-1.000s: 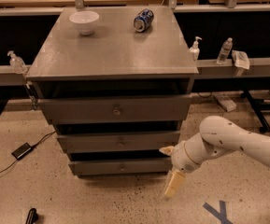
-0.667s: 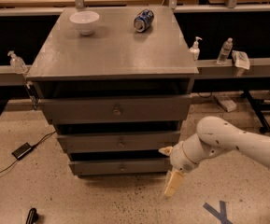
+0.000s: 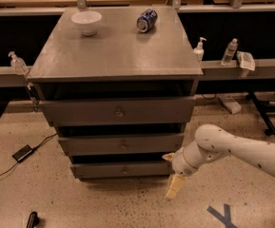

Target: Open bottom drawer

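The grey cabinet has three flat-fronted drawers. The bottom drawer is the lowest, with a small round knob at its centre, and it looks closed. My gripper is on the end of the white arm, low to the floor, just right of the bottom drawer's right end. Its cream fingers are spread apart, one near the drawer's right corner and one pointing down at the floor. It holds nothing. The knob is well to its left.
A white bowl and a blue can lie on the cabinet top. The middle drawer and the top drawer are above. A black adapter with cable lies on the floor left. Bottles stand on the ledge behind.
My arm and gripper have shifted slightly left, toward the cabinet's right side. The drawers have not moved.
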